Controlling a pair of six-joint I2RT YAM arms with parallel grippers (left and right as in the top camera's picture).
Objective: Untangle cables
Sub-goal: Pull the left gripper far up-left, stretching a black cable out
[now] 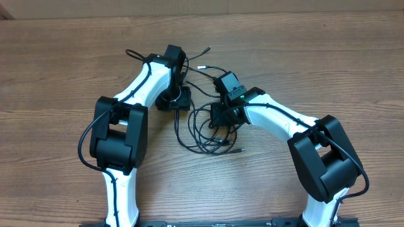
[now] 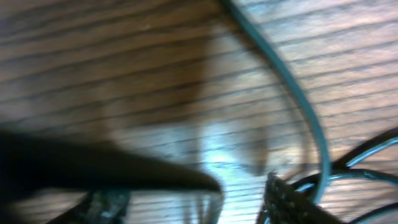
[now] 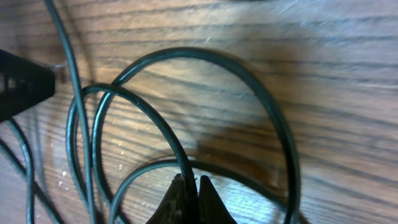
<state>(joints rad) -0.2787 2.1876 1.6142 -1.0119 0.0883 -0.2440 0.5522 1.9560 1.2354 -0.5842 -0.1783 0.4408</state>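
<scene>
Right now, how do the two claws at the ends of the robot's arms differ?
The left gripper stands open, with bare wood showing between its jaws; the right gripper is shut. The left gripper holds nothing, while the right gripper's tips seem to pinch one loop of the cables. Both are black and hang low over the wooden table, beside the tangle.

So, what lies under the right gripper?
Loops of the cables lie on the wooden table, with one strand reaching the shut right gripper. In the overhead view, the arm covers whatever lies directly beneath it.
</scene>
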